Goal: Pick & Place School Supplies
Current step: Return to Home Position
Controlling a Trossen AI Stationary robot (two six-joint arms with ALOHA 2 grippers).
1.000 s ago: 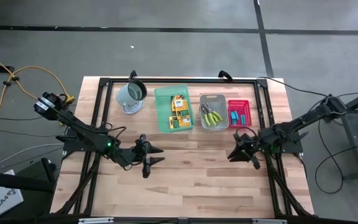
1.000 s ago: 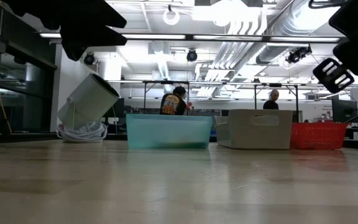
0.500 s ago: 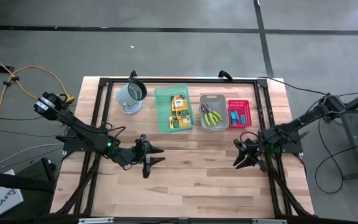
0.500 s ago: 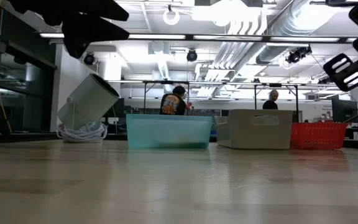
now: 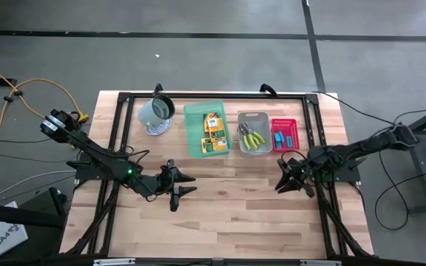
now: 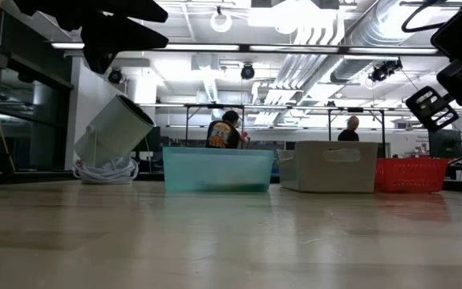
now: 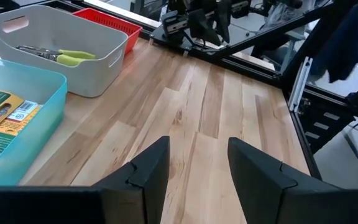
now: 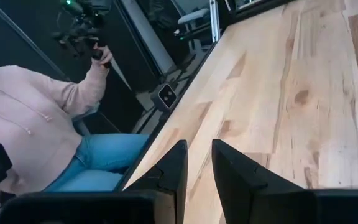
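Note:
The yellow-orange boxes (image 5: 213, 130) lie in the green tray (image 5: 192, 140). Two yellow-green-handled tools (image 5: 254, 137) lie in the grey tray (image 5: 254, 116), and the cyan-blue pieces (image 5: 284, 137) lie in the red tray (image 5: 285, 122). All three trays stand side by side on the table's far half. My left gripper (image 5: 189, 184) hangs open above the bare wood, nearer than the green tray; its wrist view shows the fingers (image 7: 148, 171) apart with nothing between them. My right gripper (image 5: 278, 181) hovers nearer than the red tray, with a narrow empty gap (image 8: 197, 165).
A grey-green mug (image 5: 156, 111) leans tilted on a white coil at the far left. A black frame (image 5: 213, 96) runs around the table. A person in a pink hoodie (image 8: 23, 124) is beyond the table's edge. Bare wood (image 5: 228, 214) fills the near half.
My right arm has swung its elbow toward the table's near edge. Its gripper has turned a little and sunk slightly, with the gap between the fingers unchanged.

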